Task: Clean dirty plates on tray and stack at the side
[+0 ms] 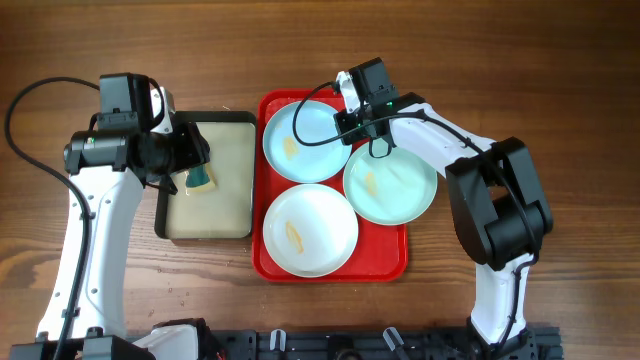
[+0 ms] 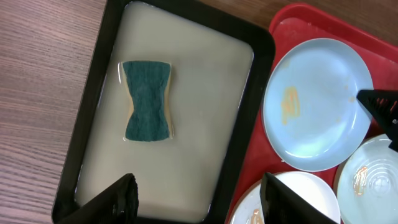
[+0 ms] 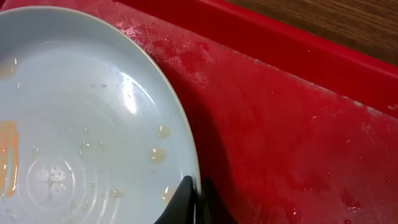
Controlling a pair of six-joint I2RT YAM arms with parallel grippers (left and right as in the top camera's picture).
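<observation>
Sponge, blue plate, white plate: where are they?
sponge (image 2: 147, 101), left wrist view, middle of its green top.
blue plate (image 1: 310, 137), overhead view, bare middle beside the smear.
white plate (image 1: 322, 222), overhead view, bare middle beside the smear.

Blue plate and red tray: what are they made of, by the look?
The blue plate: probably glossy plastic; sharp highlights, thin moulded rim. The red tray: probably plastic, semi-gloss; fine crosshatch texture on its floor, wet sheen.

I log: pale blue plate (image 3: 74, 124), left of the right pincer (image 3: 195, 199), is smooth glossy plastic with beaded droplets. To that pincer's right, the red tray (image 3: 280, 137) is glossy and finely scuffed. Ahead of the left pincer (image 2: 196, 199), the sponge (image 2: 147, 101) is rough-fibred. The table (image 2: 43, 74) is matt wood.
</observation>
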